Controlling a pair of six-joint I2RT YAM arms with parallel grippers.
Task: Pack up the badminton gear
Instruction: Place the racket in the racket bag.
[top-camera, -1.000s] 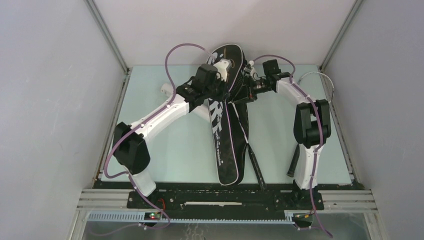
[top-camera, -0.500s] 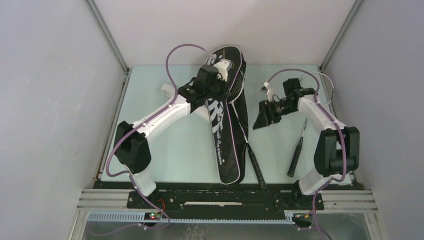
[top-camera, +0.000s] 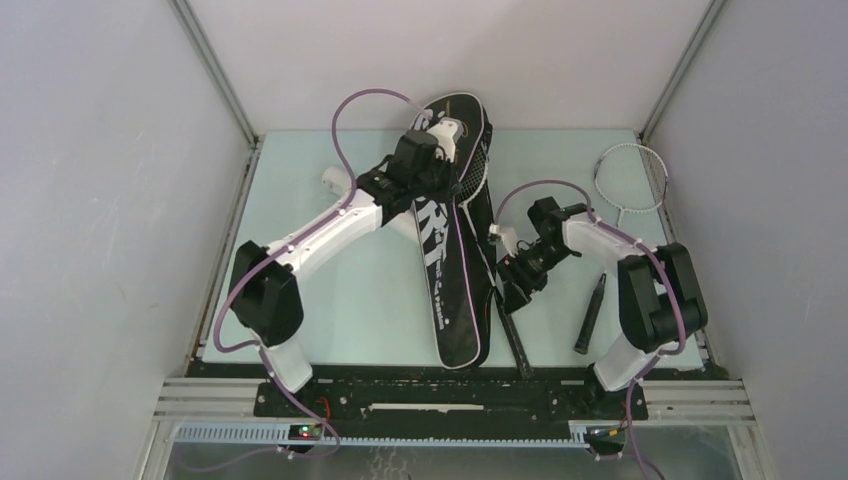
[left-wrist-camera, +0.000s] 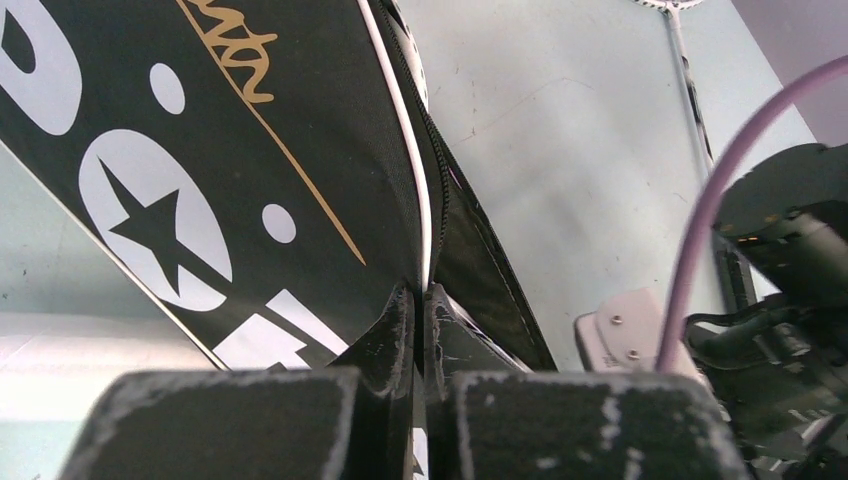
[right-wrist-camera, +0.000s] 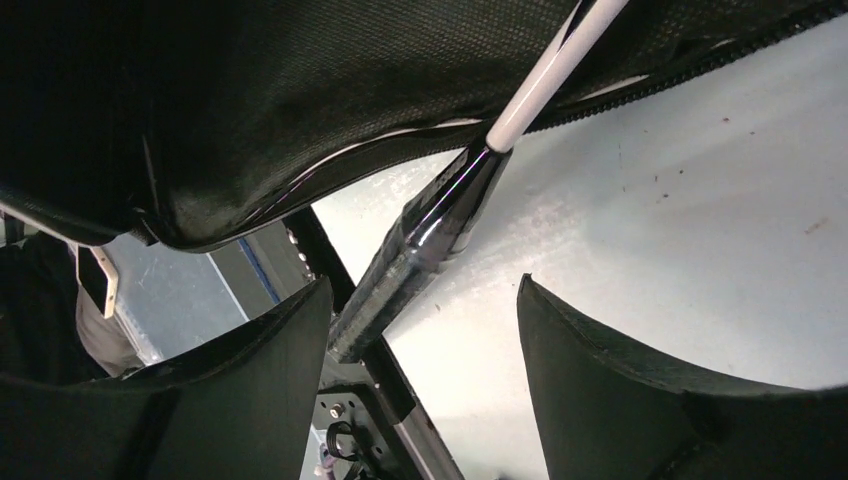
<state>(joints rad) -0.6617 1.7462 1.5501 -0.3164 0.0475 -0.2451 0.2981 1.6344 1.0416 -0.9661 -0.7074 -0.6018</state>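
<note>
Trouble, if it comes, would start with the black racquet bag (top-camera: 462, 330), which lies lengthwise down the middle of the table (top-camera: 370, 300). The left hand (left-wrist-camera: 420, 300) is pinched shut on the seam by the zip at the bag's wide end. To my eye that is a thin bite of fabric. If it slips, the mouth would sag shut on whatever is going in.

One racquet (right-wrist-camera: 555, 75) already has its white shaft running in under the bag's flap, while its black handle (right-wrist-camera: 420, 245) sticks out at the near end. The right hand (right-wrist-camera: 422, 290) hangs open there, its fingers to either side of the handle, with nothing gripped. A close that lands off-centre could skid along the glossy cone of the handle, or push the racquet askew so that the head snags on the zip.

The second racquet (top-camera: 590, 315) lies loose at the right side, close to the right arm's elbow. A wide swing might knock it. A white tube (top-camera: 330, 180) peeks out beyond the left arm. I can see no shuttlecocks.

As for writing, big white block letters run along the bag, and one is an O with a star cut out of it. The word seems to end in "RT". A thin gold script beside them is too small to read.
</note>
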